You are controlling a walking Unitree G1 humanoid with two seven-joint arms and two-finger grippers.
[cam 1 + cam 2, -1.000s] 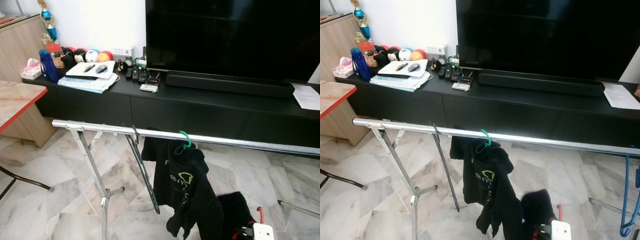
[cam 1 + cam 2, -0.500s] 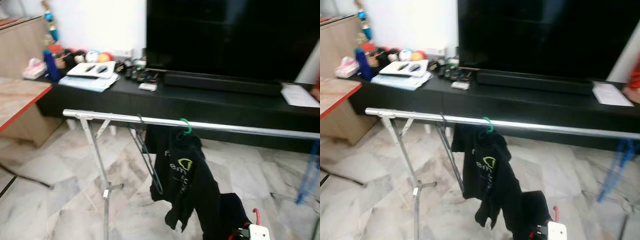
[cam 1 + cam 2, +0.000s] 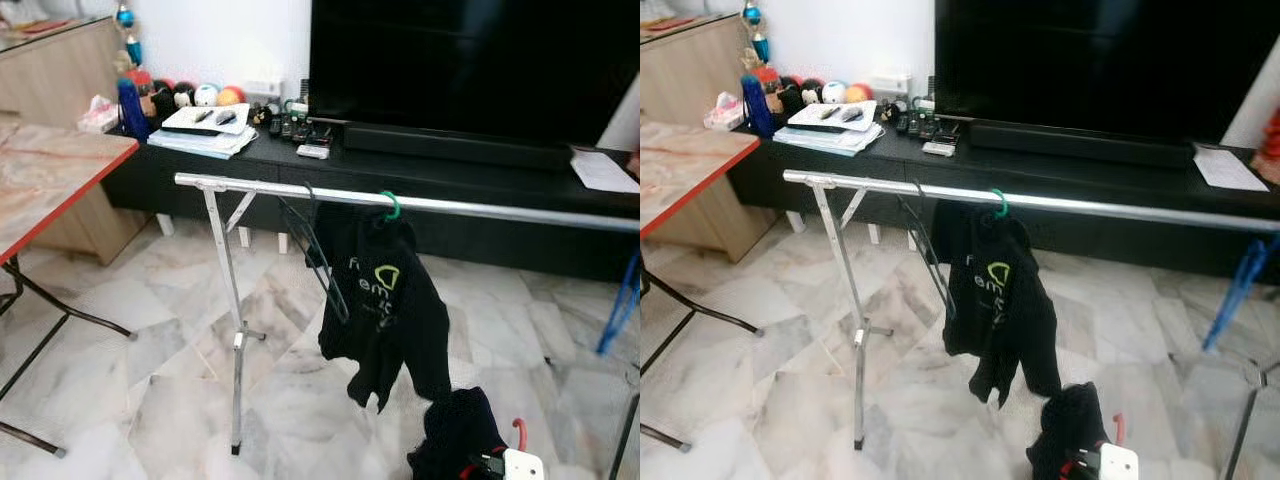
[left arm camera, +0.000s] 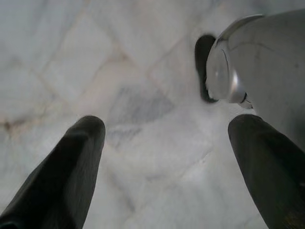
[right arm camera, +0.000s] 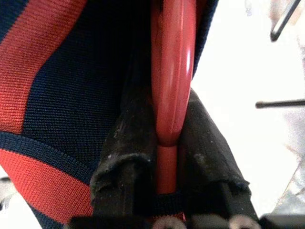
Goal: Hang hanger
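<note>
Our right gripper has its two black fingers clamped tight on a red plastic hanger carrying a navy and red striped garment; that wrist view makes the grip plain. From the head we see only a dark bundle with the hanger's red hook low at the near right, short of the silver metal clothes rail. On that rail hangs a black printed top on a green hanger. Our left gripper hangs with fingers wide apart, empty, over the marble floor.
</note>
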